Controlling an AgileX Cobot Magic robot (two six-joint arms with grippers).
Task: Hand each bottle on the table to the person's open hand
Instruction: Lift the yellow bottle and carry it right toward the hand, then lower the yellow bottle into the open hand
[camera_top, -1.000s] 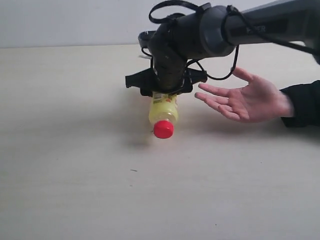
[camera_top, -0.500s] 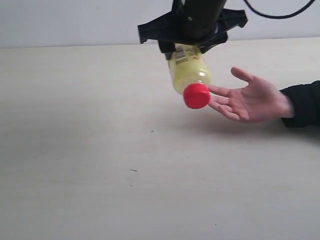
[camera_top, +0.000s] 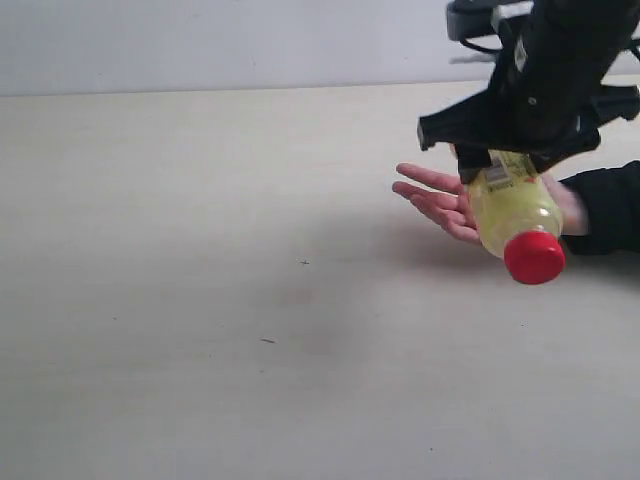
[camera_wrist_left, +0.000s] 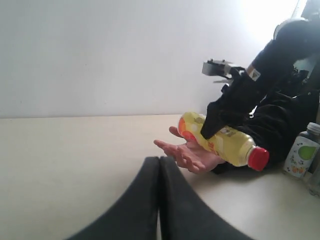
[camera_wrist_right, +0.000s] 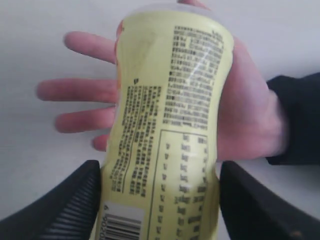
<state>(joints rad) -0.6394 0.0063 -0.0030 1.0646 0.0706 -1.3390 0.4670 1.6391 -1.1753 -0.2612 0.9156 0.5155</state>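
My right gripper (camera_top: 503, 160) is shut on the yellow bottle (camera_top: 512, 208), gripping its lower body. The bottle hangs tilted with its red cap (camera_top: 533, 257) pointing down and forward, just over the person's open hand (camera_top: 437, 197). In the right wrist view the yellow bottle (camera_wrist_right: 170, 115) fills the gap between my fingers (camera_wrist_right: 75, 205), with the palm (camera_wrist_right: 250, 120) right behind it. Whether it touches the palm is unclear. My left gripper (camera_wrist_left: 160, 161) is shut on nothing, high over the table (camera_wrist_left: 65, 160). The bottle with the pear-picture label (camera_wrist_left: 301, 155) stands past the hand. The other bottles are out of view.
The person's black sleeve (camera_top: 605, 205) lies on the table (camera_top: 200, 250) at the right edge. A pale wall (camera_top: 200, 40) runs behind the table's far edge. Part of another clear object (camera_wrist_left: 315, 177) shows at the frame edge beside the pear-label bottle.
The right gripper has lifted the yellow bottle higher and carried it to the right, from left of the hand to over the palm. The hand has stayed in place.
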